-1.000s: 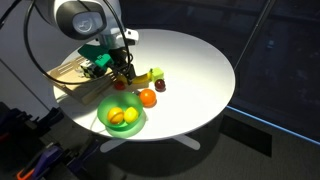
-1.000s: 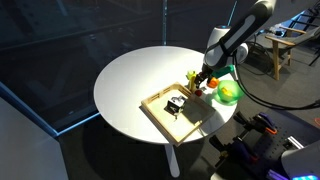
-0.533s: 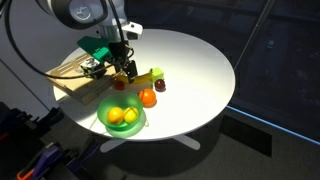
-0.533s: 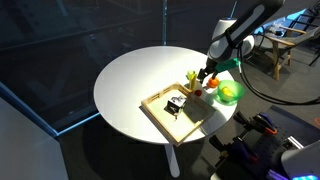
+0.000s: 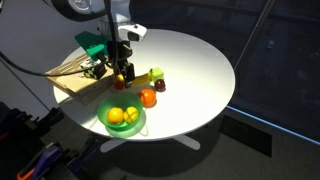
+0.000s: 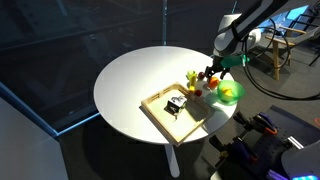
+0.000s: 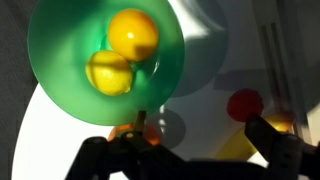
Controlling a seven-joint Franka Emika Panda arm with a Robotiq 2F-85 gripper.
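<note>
Green bowl (fruit inside), orange near gripper

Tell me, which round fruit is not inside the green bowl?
The orange one, lying on the white table beside the green bowl. The two yellow fruits both sit inside the bowl.

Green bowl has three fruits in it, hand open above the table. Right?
Not quite. The green bowl holds two fruits, not three. The wrist view shows a round orange-yellow fruit and a yellow fruit beside it, and nothing else in the bowl. The hand is open above the table, as you said.
</note>
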